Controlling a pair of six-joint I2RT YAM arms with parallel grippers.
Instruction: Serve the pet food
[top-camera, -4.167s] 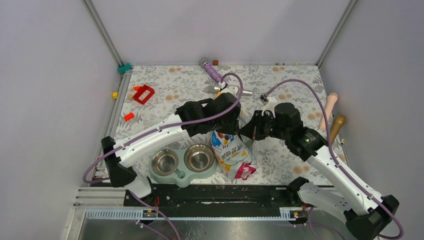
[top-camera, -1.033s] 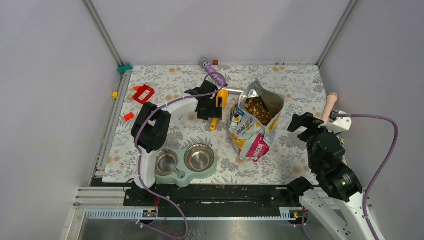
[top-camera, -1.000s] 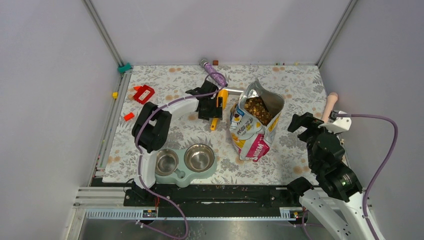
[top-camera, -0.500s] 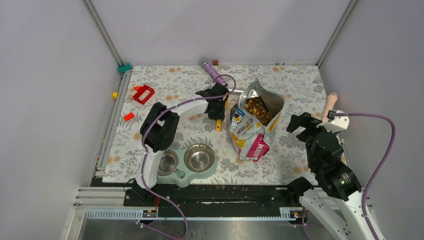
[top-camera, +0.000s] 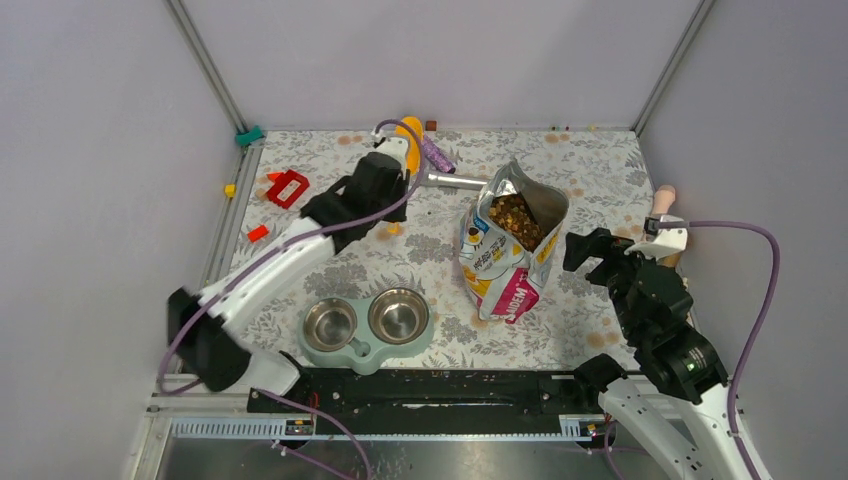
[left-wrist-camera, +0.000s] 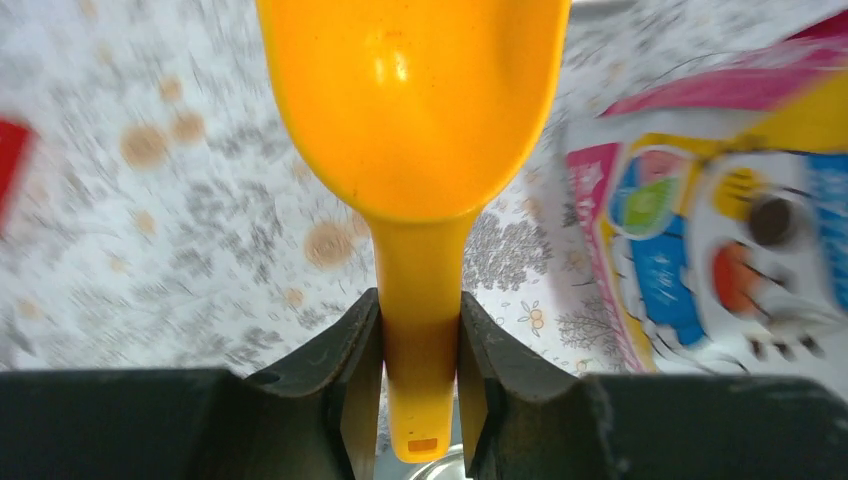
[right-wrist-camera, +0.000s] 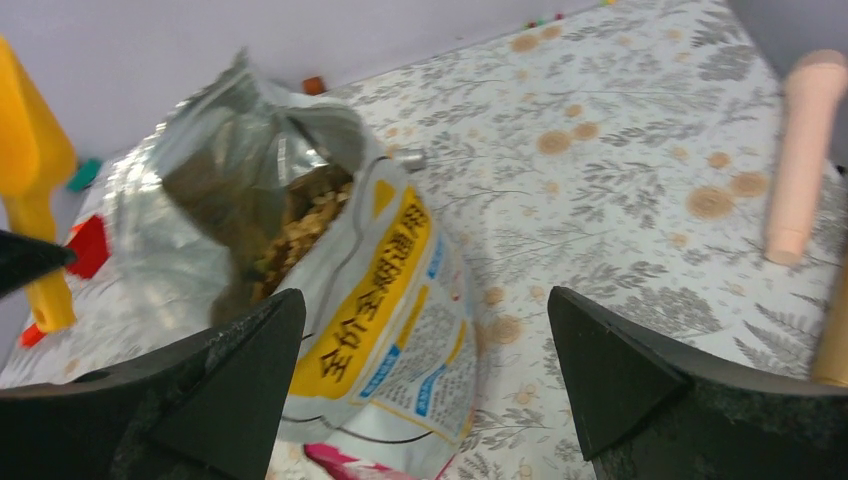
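Observation:
The pet food shows as brown kibble in the open mouth of the cartoon-cat foil bag, which stands mid-mat. My left gripper hangs above the mat left of the bag, shut on the handle of the orange scoop. In the left wrist view the handle sits pinched in my gripper, and the empty scoop bowl points away, beside the bag. My right gripper stands open just right of the bag. In its own view the gripper frames the bag and kibble.
The pale green double feeder with two steel bowls sits at the near edge, left of the bag. A red piece and a purple stick lie toward the back. A pink rod lies along the right side.
The left gripper closed on the scoop's handle, lifted it off the mat and swung it back and left. The right gripper edged slightly toward the bag.

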